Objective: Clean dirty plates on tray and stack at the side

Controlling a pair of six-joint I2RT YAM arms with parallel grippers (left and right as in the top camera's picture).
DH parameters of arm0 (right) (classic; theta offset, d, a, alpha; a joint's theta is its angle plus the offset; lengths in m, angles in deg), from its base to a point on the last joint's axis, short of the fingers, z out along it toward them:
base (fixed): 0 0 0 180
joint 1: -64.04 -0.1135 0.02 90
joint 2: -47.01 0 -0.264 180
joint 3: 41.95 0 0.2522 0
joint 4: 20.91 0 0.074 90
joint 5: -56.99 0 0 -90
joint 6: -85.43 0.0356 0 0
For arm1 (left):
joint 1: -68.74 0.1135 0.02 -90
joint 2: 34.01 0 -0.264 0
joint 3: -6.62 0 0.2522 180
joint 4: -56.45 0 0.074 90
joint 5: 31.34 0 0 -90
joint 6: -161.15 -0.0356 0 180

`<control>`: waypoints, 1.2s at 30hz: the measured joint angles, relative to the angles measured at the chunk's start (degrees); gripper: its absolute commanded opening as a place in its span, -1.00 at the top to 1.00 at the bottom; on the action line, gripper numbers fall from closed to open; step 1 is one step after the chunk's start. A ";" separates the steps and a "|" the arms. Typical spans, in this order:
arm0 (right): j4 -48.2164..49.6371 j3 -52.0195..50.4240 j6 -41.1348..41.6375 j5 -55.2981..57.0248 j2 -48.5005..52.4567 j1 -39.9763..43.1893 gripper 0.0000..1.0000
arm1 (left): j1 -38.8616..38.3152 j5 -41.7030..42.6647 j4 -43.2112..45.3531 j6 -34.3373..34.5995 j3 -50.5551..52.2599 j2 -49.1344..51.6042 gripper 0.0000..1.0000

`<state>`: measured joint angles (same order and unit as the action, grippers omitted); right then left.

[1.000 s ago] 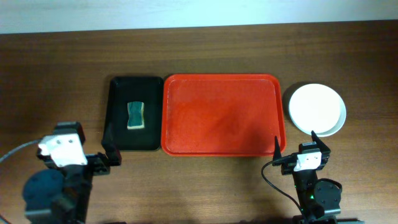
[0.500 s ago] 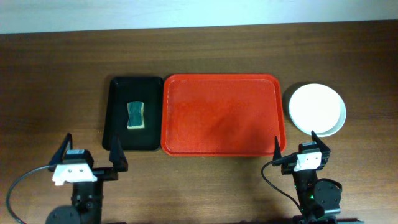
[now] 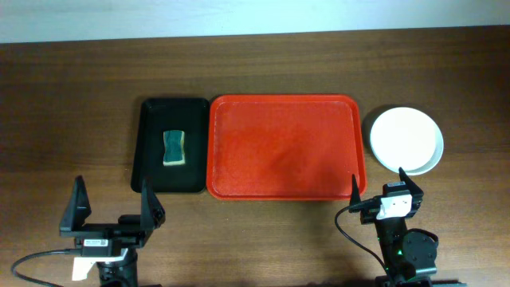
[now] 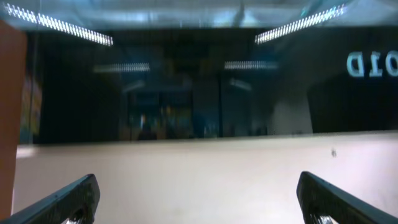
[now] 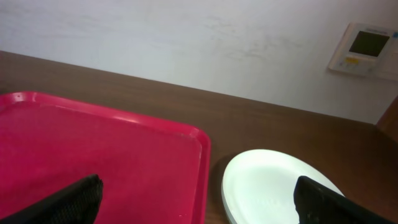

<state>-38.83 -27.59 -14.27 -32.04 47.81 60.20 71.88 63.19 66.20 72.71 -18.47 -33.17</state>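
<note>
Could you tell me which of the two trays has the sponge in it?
The smaller black tray, left of the red tray; the sponge lies at its middle.

The tray (image 3: 283, 147) is plain red. The plates (image 3: 406, 137) show white on top, with a pale bluish rim beneath. The smaller tray (image 3: 155, 171) is black, its sponge (image 3: 174, 148) teal-green. The table (image 3: 80, 96) is dark brown woodgrain.

The right claw (image 5: 199, 199), spread wide, faces the red tray (image 5: 93, 143), with stacked plates (image 5: 273, 180) just beside its rim.
</note>
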 measured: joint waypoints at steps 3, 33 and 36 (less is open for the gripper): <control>0.00 0.00 -0.02 0.00 0.00 0.00 -0.97 | 0.00 0.00 6.01 0.00 3.72 0.00 -0.99; -0.02 0.00 -0.02 -0.02 0.00 0.00 -0.97 | -3.17 -3.96 -27.87 -4.50 10.73 -0.22 -0.99; -0.02 0.00 -0.02 -0.02 0.00 0.00 -0.97 | -4.33 -3.98 -27.87 -5.75 10.73 -0.22 -0.99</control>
<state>-38.85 -27.59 -14.29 -32.06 47.81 60.20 67.55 59.22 38.33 66.96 -7.74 -33.38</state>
